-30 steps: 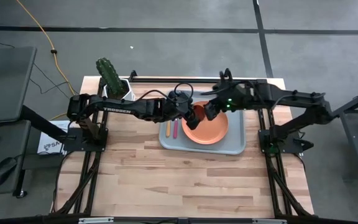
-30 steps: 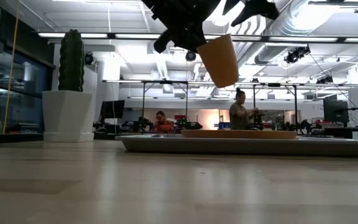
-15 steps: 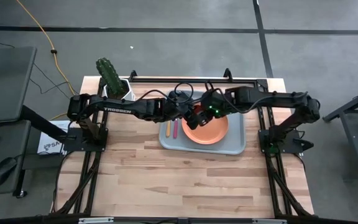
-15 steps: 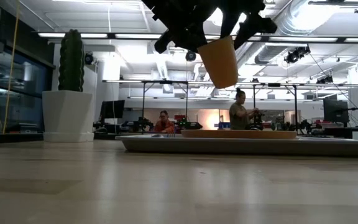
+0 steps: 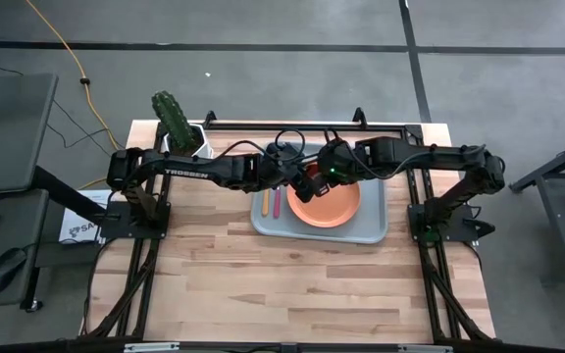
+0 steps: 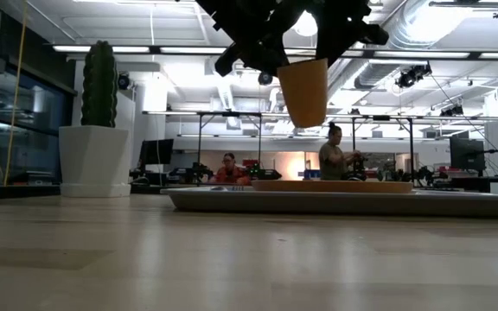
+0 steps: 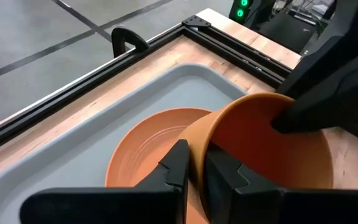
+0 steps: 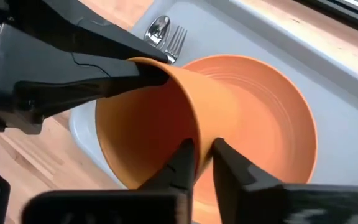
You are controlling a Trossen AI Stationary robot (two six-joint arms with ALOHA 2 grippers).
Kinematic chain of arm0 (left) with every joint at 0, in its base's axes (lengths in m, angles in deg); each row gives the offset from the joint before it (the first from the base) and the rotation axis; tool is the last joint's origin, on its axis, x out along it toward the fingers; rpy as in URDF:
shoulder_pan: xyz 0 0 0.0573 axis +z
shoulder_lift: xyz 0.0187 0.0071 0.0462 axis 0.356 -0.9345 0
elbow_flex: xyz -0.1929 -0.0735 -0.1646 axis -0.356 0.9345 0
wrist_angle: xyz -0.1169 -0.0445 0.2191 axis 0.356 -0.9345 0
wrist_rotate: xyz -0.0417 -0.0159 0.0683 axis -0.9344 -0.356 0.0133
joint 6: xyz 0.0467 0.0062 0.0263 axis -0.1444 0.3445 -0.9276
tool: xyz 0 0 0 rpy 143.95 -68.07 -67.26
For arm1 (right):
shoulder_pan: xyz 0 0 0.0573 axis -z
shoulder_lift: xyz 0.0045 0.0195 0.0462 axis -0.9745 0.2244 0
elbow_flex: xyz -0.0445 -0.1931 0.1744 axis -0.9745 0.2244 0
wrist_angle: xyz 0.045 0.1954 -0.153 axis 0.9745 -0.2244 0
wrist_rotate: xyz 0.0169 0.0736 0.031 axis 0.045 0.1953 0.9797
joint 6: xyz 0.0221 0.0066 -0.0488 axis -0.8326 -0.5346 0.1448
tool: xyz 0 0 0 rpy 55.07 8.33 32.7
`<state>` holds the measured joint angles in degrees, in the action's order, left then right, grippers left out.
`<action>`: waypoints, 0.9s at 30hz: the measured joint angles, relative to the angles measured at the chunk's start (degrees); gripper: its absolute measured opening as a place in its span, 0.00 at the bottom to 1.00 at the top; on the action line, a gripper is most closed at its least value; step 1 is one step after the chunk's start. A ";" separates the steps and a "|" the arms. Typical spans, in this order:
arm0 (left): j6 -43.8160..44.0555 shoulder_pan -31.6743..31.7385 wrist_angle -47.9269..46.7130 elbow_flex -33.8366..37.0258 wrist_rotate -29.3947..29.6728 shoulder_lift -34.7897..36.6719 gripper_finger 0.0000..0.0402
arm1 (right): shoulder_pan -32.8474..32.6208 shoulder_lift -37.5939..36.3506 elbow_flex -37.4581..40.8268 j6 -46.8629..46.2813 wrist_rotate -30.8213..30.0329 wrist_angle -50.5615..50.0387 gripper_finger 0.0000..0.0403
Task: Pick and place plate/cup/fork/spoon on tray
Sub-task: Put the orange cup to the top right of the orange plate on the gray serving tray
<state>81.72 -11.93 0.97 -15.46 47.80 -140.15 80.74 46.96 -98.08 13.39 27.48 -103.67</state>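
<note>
Above the tray [image 5: 371, 227], both arms have met in mid-air over the plate [image 5: 333, 208], and they're sharing one cup [image 6: 304, 92]. The left gripper [image 7: 194, 167] is pinched on the cup's rim, one finger inside and one outside, and the right gripper [image 8: 202, 157] has clamped onto the opposite side of the rim the same way. So right now it's a two-handed hold, which looks to me like a handover: one arm keeps the cup from dropping while the other gets a proper bite on it.

From table height the cup hangs clear above the plate, mouth up and roughly upright, not touching anything below. The wrist views suggest it's tipped a bit, since you can see straight into it from both sides.

Everything else already looks sorted. The plate sits flat on the tray, and the fork [image 5: 274, 204] and spoon [image 5: 264, 204] lie side by side on the tray just beside the plate, on the left arm's side. The cup seems to be the last item.

My guess is one gripper has to let go before the cup can go down, and if both pull at once it could twist or slip.
</note>
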 joint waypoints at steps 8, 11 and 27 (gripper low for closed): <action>-0.64 0.45 0.38 0.00 -3.40 0.00 0.14 | -0.02 -0.08 0.00 0.33 0.45 -0.41 0.01; -0.77 0.97 0.44 0.02 -5.47 0.36 0.21 | -0.02 -0.29 -0.02 0.56 0.34 -0.68 0.01; -1.86 3.53 0.76 -0.13 -24.07 13.22 0.47 | 2.33 -9.76 0.21 -1.45 -10.67 -21.42 0.00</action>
<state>79.86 -8.40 1.74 -15.59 23.72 -126.93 83.07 37.20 -97.87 11.93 16.81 -125.09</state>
